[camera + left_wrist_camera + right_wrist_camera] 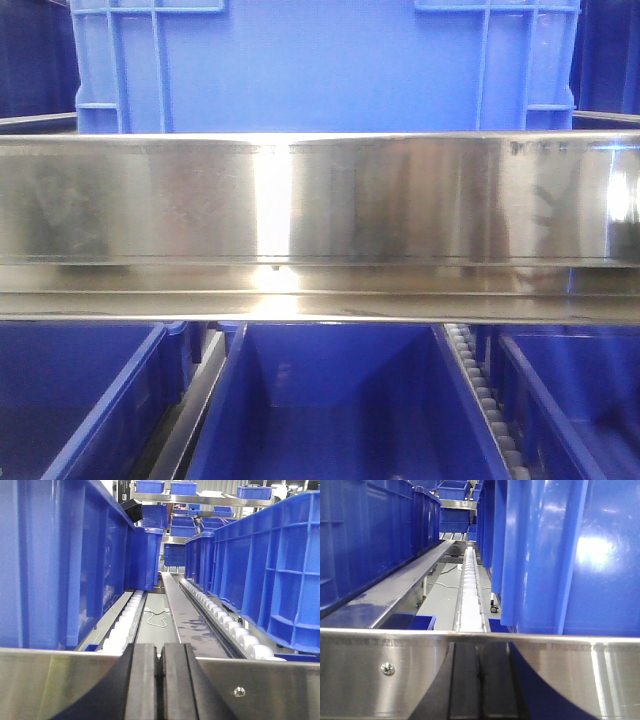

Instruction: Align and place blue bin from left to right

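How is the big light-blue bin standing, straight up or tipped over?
Upright. The blue bin stands behind the steel rail, and its ribs run straight up and down.

Light blue bin (320, 65) upright behind steel rail (400, 200)

The upper bin (320, 60) stands behind a steel rail (320, 200) that runs across from left to right. Below the rail three lower bins lie side by side, with a roller track (485, 400) between the centre bin (340, 410) and the right one (580, 400). In the left wrist view, a cable (157, 617) lies on the floor (150, 632) between two rows of bins.
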